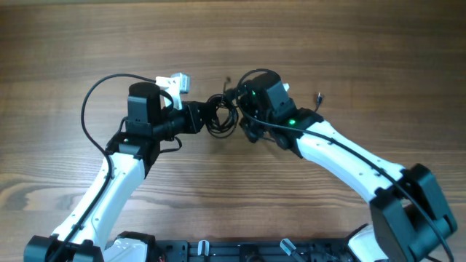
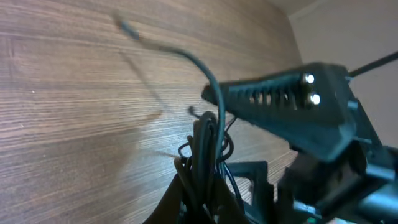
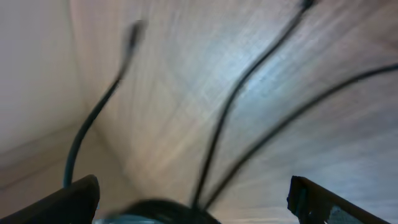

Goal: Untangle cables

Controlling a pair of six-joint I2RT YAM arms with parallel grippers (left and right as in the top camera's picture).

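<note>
The cables (image 1: 220,116) form a black knot of loops mid-table between the two arms. My left gripper (image 1: 198,118) is shut on the knot's left side. In the left wrist view the bundle (image 2: 205,155) rises from between the left gripper's (image 2: 202,208) dark fingers, and one strand curves up to a plug tip (image 2: 124,26). My right gripper (image 1: 246,125) sits against the knot's right side, open. In the right wrist view the right gripper's (image 3: 196,202) fingers stand wide apart, with loose strands (image 3: 217,137) running between them, untouched. One finger of the right gripper (image 2: 280,99) shows in the left wrist view.
A thick black arm cord (image 1: 91,98) loops out left of the left arm. A loose plug end (image 1: 318,97) lies right of the right wrist. The arms' base rail (image 1: 233,251) runs along the near edge. Bare wooden table (image 1: 349,44) surrounds the knot.
</note>
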